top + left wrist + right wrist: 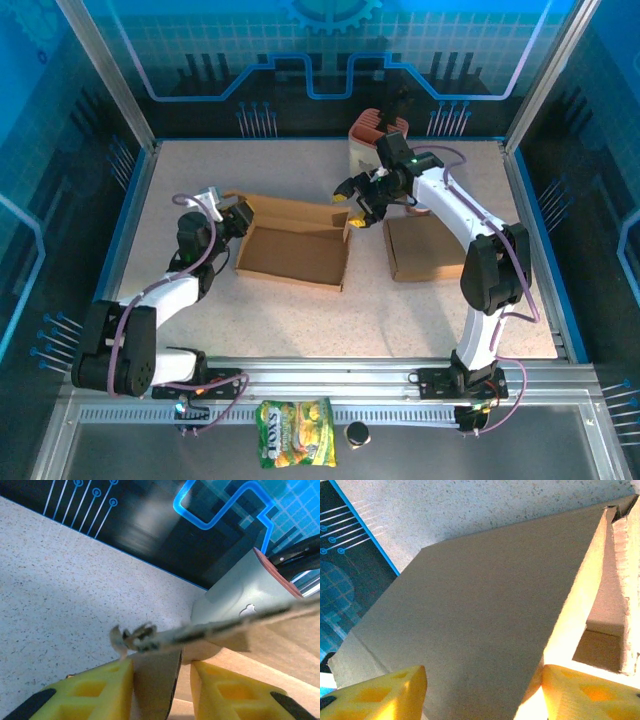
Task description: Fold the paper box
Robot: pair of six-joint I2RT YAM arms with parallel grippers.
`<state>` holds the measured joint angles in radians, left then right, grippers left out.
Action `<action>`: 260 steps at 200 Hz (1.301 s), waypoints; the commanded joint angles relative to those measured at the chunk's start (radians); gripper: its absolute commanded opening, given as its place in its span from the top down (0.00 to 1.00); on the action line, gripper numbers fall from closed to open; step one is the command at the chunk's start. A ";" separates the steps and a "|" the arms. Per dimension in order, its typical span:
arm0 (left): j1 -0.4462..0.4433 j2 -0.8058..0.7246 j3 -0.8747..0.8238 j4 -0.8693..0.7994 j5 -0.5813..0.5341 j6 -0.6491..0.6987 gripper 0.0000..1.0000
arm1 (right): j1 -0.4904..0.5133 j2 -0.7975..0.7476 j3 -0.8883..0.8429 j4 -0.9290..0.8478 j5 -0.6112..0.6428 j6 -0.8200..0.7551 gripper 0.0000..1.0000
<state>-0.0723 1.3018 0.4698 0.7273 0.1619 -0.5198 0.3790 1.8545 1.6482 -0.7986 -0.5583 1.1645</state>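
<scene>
Left gripper (161, 672) part open around the cardboard box (293, 255) at its left wall, right gripper (484, 680) holding fingers apart astride its right flap, box sitting open on table (300, 320).

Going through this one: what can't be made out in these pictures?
1. Left wrist: whether the left gripper squeezes the paper box wall; the bottom edge cuts its fingers off.
2. Right wrist: most of the box interior, hidden behind the raised flap.
3. Top external: the snack bag print, too small to read; the box corner beneath the right gripper.
</scene>
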 commanded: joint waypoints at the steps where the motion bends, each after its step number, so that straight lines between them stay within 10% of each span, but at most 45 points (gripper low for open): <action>1: -0.018 -0.026 0.020 -0.025 0.029 -0.045 0.65 | 0.022 -0.037 -0.023 0.051 -0.044 0.017 0.41; 75: -0.018 -0.109 -0.088 -0.083 0.027 -0.088 0.58 | 0.086 -0.075 -0.057 -0.033 0.076 -0.143 0.50; 163: -0.019 -0.344 -0.125 -0.522 0.041 -0.220 0.33 | 0.145 -0.123 -0.190 0.023 0.220 -0.233 0.57; 260: -0.060 -0.586 -0.058 -0.987 0.270 -0.496 0.33 | 0.152 -0.091 -0.193 0.028 0.271 -0.250 0.59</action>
<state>-0.1108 0.7769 0.3489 -0.0525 0.3248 -0.9485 0.5190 1.7535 1.4601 -0.7750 -0.3161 0.9367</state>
